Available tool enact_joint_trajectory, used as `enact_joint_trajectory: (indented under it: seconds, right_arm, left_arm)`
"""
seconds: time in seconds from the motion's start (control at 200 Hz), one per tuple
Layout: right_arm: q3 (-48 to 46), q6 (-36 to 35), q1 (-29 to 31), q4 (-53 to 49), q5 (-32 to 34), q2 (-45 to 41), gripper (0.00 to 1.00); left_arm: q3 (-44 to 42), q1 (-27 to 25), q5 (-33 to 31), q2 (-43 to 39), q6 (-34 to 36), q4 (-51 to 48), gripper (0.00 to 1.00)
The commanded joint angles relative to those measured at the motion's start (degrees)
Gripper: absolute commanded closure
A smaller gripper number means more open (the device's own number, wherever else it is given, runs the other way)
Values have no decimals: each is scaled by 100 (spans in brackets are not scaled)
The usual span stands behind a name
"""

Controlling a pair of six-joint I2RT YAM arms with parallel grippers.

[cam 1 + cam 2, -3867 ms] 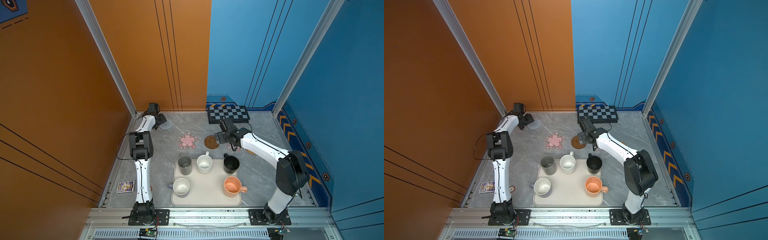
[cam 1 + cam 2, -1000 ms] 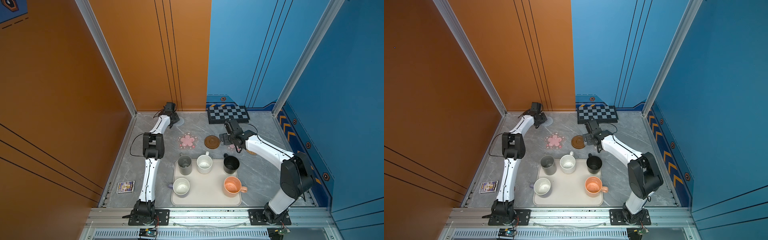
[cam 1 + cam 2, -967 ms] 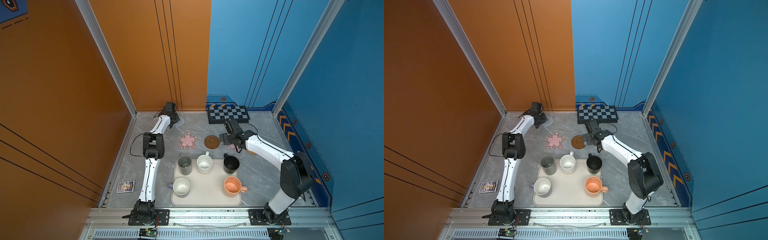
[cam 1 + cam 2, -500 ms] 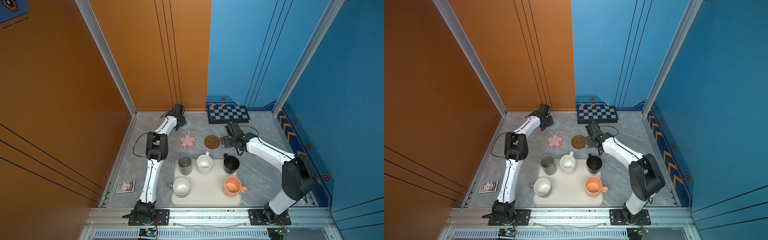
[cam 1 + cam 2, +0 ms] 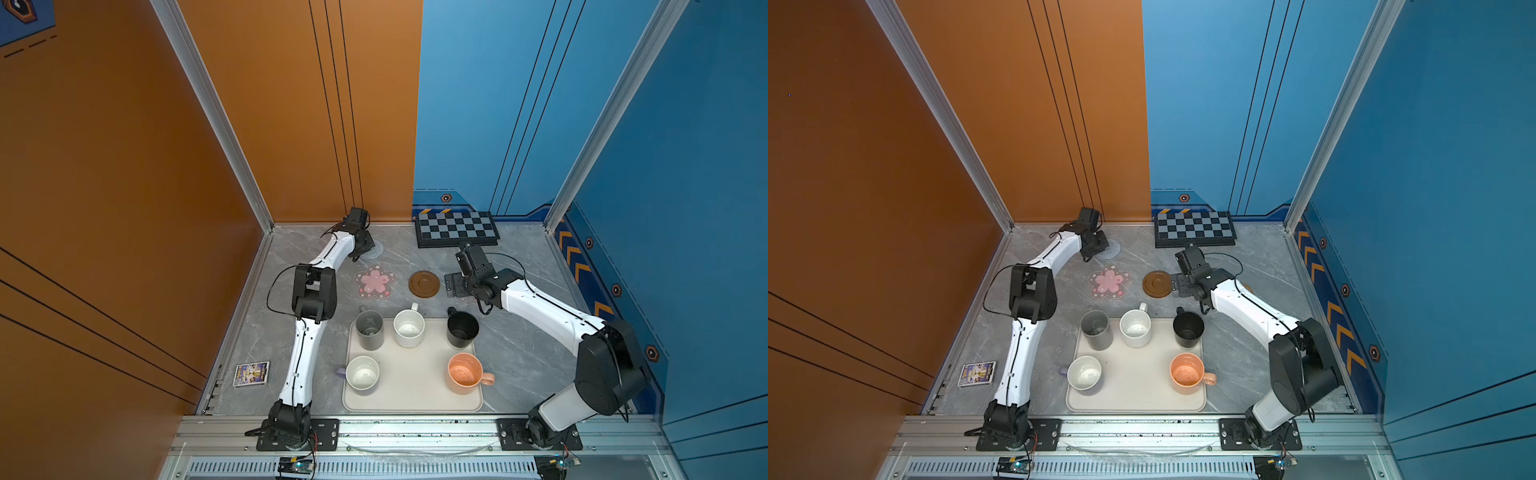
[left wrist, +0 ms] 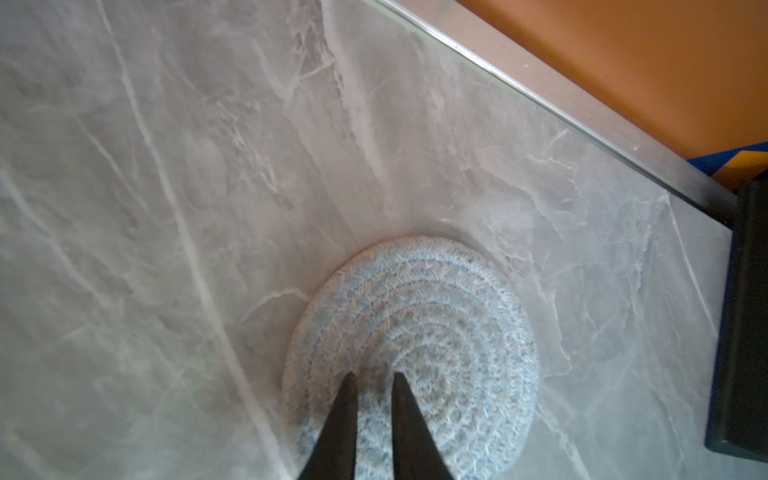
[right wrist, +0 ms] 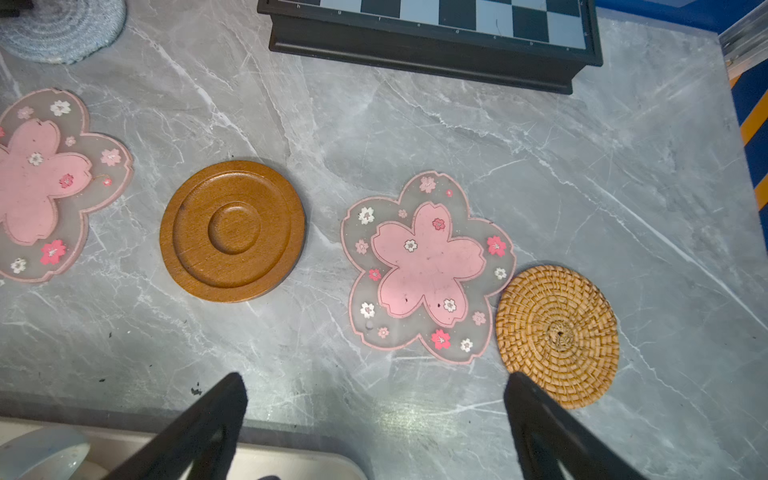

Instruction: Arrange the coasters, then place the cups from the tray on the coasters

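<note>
- Coasters all lie flat on table [image 5: 511, 365] behind tray [image 5: 415, 388]; flower [image 5: 375, 282], brown disc [image 5: 424, 284], 2nd flower [image 7: 428, 266] and rattan [image 7: 557, 336] make a row; knit one [image 6: 411, 332] sits apart, farther from tray.
- L gripper [image 6: 375, 376]: fingers almost closed, only a thin gap, tips down on knit one; if yarn is pinched, cannot tell.
- R gripper [image 7: 376, 376]: wide open, empty, above bare table between tray and 2nd flower.
- Risks, as I judge: soft knit may catch on the tips and fold or slide when L lifts; 2nd flower looks touching rattan, so moving one prob. drags the other; R arm passes near black cup [image 5: 462, 328] at tray corner, could knock it.
- Direction: coasters are round or five-petal, so no long axis; brown disc has ringed face up; row runs across table, approx parallel w/ tray's long side.
</note>
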Motion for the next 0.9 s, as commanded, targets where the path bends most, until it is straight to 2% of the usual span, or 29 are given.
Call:
enact_joint_trajectory:
  seconds: [0.0, 0.09, 0.205, 0.31, 0.385, 0.596, 0.656, 0.781, 0.896]
  right_arm:
    - [-69, 154, -28, 10, -128, -212, 1]
    - [-54, 202, -26, 10, -173, -263, 1]
    - [-56, 354, -7, 10, -84, -338, 1]
    - [-49, 384, 9, 9, -122, -406, 0]
    - [-41, 384, 25, 10, -135, -465, 0]
    - [-63, 409, 36, -25, -100, -769, 1]
    - [-78, 379, 34, -59, -25, -894, 1]
    - [-199, 334, 11, -139, 326, -1258, 0]
    - [-298, 356, -137, -260, 294, -1618, 0]
  left_arm:
    - [244, 161, 708, -466, -67, -453, 74]
    - [271, 231, 974, -846, 38, -461, 60]
    - [-143, 234, 1401, -1453, 272, -462, 49]
    - [-754, 144, 1831, -1979, 676, -475, 44]
    - [-1185, 54, 1877, -2301, 934, -635, 43]
    - [-2208, -311, 1463, -3068, 1349, -866, 36]
    - [-2148, -441, 1184, -3115, 1495, -1163, 34]
    - [-1728, -817, 152, -2983, 1845, -1956, 29]
    - [-1526, -1120, -412, -2806, 2018, -2235, 23]
